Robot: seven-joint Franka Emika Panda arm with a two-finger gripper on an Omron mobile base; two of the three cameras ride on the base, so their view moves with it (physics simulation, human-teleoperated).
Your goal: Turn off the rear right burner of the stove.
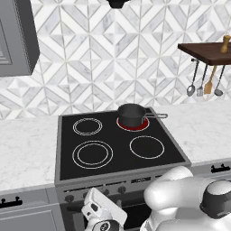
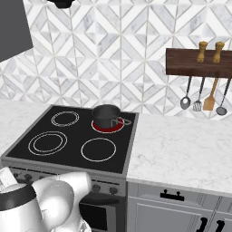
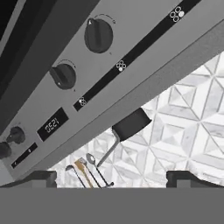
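The stove [image 1: 118, 145] is a black glass cooktop with a grey rim. Its rear right burner [image 1: 136, 127] [image 2: 101, 128] glows red under a small dark saucepan [image 1: 131, 115] [image 2: 106, 116]. My hand [image 1: 100, 210] hangs low in front of the stove's grey front panel [image 3: 140, 22], about level with the knob row. In the hand view, rolled to one side, two dark knobs [image 3: 98, 35] [image 3: 63, 75] stand close ahead, two smaller ones [image 3: 16, 134] sit further along, and a small display [image 3: 52, 125] lies between. My gripper [image 3: 113, 178] is open, fingertips wide apart, touching no knob.
White marble counters [image 1: 27, 149] [image 2: 181, 149] flank the stove. A wooden shelf [image 2: 197, 63] on the right wall carries pepper mills, with utensils [image 2: 203, 97] hanging under it. A grey cabinet [image 1: 16, 36] hangs at upper left. Grey drawers with dark handles [image 2: 172, 195] lie below the right counter.
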